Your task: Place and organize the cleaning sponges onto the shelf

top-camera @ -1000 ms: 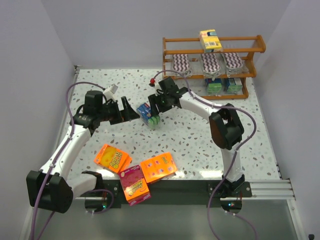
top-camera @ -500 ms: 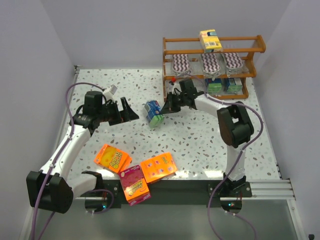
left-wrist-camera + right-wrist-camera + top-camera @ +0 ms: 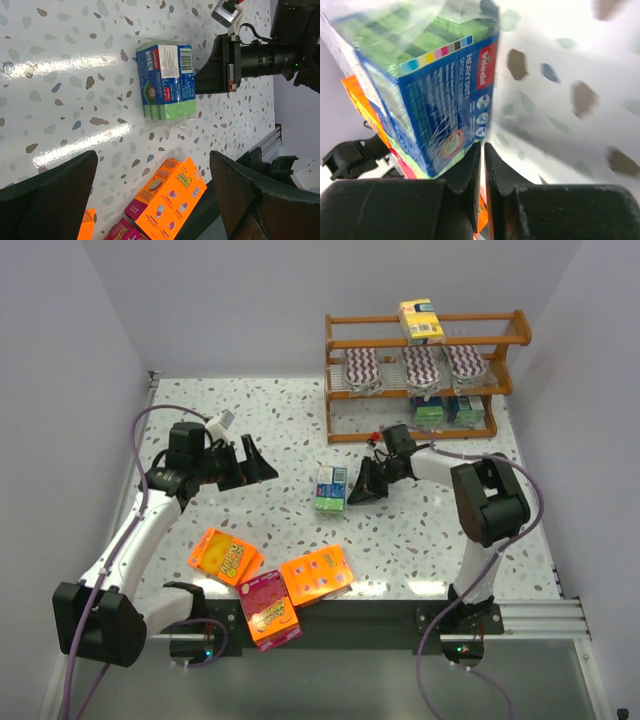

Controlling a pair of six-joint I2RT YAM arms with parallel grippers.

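Note:
A blue-and-green sponge pack (image 3: pixel 330 487) in clear wrap lies on the speckled table mid-way; it also shows in the left wrist view (image 3: pixel 166 80) and the right wrist view (image 3: pixel 430 95). My right gripper (image 3: pixel 352 495) is low at the pack's right edge, its jaws pressed together (image 3: pixel 483 147), apparently pinching the wrap. My left gripper (image 3: pixel 255 465) is wide open and empty, to the left of the pack (image 3: pixel 152 160). The shelf (image 3: pixel 430 342) stands at the back right. It holds a yellow block (image 3: pixel 421 322) on top, three zigzag pads (image 3: pixel 421 365) on the middle tier and blue-green blocks (image 3: pixel 445 410) at the bottom.
Three orange and pink boxes (image 3: pixel 225 555) (image 3: pixel 315 575) (image 3: pixel 270 608) lie near the table's front edge; parts of all three show in the left wrist view (image 3: pixel 175 192). The white walls close in left, back and right. The left arm's cable loops over the table's left side.
My right gripper has pulled back to the right and toward the front, and the blue-and-green pack has moved with it. The left arm has not moved.

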